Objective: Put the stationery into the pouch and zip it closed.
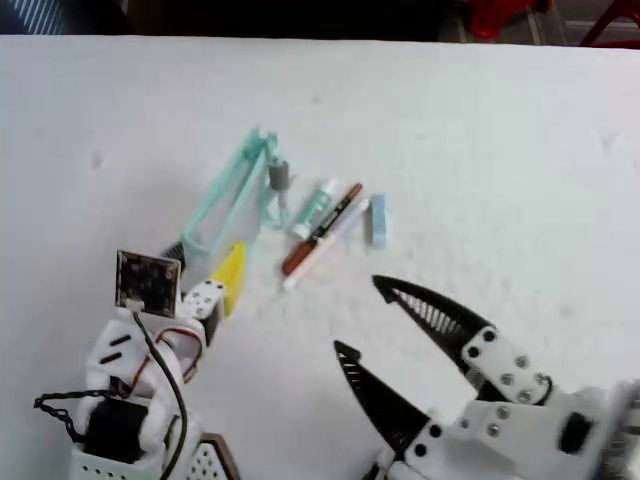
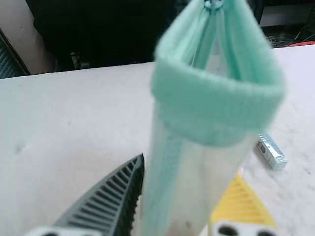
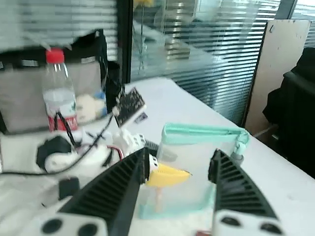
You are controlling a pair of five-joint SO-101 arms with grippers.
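Pouch (image 1: 232, 205), clear with a mint-green zip, stands left of centre on the white table (image 1: 500, 150), clamped by the left gripper (image 1: 205, 257). Stationery (image 1: 325, 230) lies just right of it. The right gripper (image 1: 361, 318) is spread apart at lower right.

The pouch (image 2: 216, 103) is blurred up close and cut off by the picture's edges. From above, its near end hides behind the left gripper (image 1: 203, 260); the stationery (image 1: 322, 228) is small but can be made out.

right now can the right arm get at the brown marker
Probably yes. The right gripper is open just short of the brown marker, with bare table between them; the pouch is held aside by the left gripper.
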